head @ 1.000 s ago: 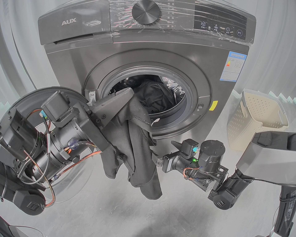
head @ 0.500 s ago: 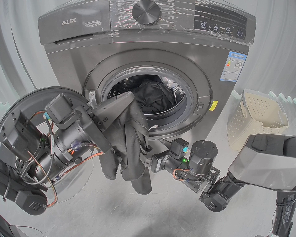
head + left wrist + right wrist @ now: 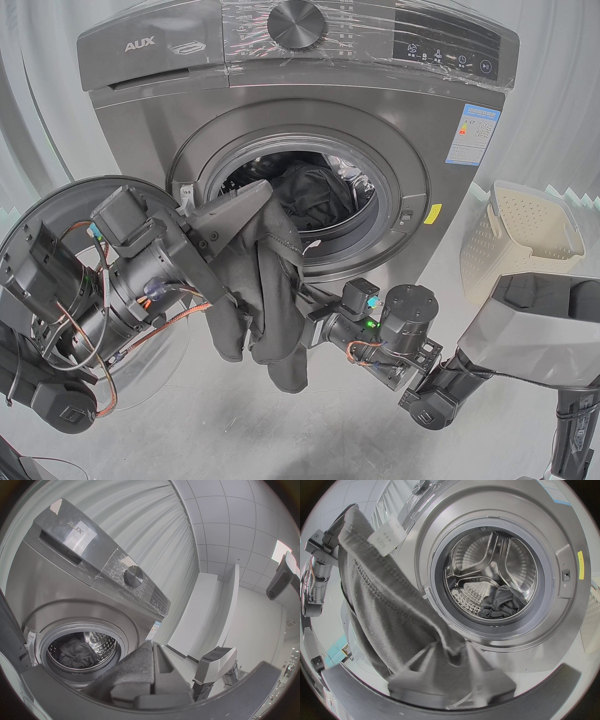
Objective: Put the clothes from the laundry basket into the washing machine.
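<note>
My left gripper (image 3: 259, 190) is shut on a dark grey garment (image 3: 269, 281), which it holds up in front of the washing machine's open port (image 3: 400, 187). The cloth hangs down below the port's lower rim. Another dark garment (image 3: 312, 190) lies inside the drum. From the lower right, my right gripper (image 3: 450, 658) is at the hanging cloth (image 3: 387, 605), its fingers apart with a fold of the fabric between them. In the left wrist view the cloth (image 3: 131, 670) is pinched in the left gripper (image 3: 153, 655), with the drum's garment (image 3: 76, 652) beyond.
The round door (image 3: 62, 200) stands swung open at the left, behind my left arm. A cream perforated laundry basket (image 3: 531, 237) sits on the floor to the right of the machine. Grey floor lies open in front.
My right arm has moved left and up against the hanging garment, whose lower end has bunched and risen. The left gripper has barely shifted.
</note>
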You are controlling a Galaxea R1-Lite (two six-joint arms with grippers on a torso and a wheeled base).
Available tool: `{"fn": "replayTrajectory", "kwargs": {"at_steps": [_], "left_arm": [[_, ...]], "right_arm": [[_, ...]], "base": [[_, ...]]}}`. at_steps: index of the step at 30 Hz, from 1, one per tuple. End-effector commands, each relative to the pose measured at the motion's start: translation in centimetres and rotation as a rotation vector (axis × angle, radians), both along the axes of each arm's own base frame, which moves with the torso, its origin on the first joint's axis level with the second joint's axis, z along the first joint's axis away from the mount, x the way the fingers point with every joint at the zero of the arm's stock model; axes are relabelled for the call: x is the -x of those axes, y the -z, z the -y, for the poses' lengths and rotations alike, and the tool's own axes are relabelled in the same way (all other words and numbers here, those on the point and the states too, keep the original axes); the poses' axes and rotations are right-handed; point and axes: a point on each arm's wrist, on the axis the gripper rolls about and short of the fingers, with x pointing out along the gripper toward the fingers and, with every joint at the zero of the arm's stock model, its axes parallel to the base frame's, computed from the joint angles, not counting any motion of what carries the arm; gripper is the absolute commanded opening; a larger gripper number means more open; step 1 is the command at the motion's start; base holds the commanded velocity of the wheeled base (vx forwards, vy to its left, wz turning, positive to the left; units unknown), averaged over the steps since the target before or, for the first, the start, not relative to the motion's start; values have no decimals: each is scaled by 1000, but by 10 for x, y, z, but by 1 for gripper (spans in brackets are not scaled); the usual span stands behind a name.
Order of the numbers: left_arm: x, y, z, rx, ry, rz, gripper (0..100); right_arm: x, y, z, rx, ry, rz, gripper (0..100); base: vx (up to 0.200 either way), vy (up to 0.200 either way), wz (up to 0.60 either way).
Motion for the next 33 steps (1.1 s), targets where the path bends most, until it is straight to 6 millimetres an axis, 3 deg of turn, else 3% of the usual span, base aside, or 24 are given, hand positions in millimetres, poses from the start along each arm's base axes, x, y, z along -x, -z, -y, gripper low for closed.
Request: {"fn": "replayTrajectory", "kwargs": {"at_steps": [1,9,10,13,17,19,26,33], "left_arm": [[-2,2,0,-2,-4,-5,0],[-14,15,-3,-26,-43,-44,0],[-14,15,-3,-27,-43,-45,0],[-19,18,-6,-31,-63,-54,0],[-20,20,-8,-35,-76,-64,0],[-19,23,-8,-42,-77,-72,0],[-21,37,-16,-80,-111,-109,0],[-24,40,-18,-92,-129,-113,0]], "right_arm": [[4,-3,3,-1,-1,1,0],[28,-45,44,-20,39,23,0],[28,-46,46,-19,42,22,0],[51,-42,83,60,81,-29,0],[71,-37,102,95,84,-66,0],[78,-45,108,78,75,-47,0],[81,-76,130,38,102,59,0],[79,-88,147,42,118,121,0]], "base": [[0,0,0],[0,0,0],[0,0,0],[0,0,0],[0,0,0],[0,0,0],[0,0,0],[0,0,0]]}}
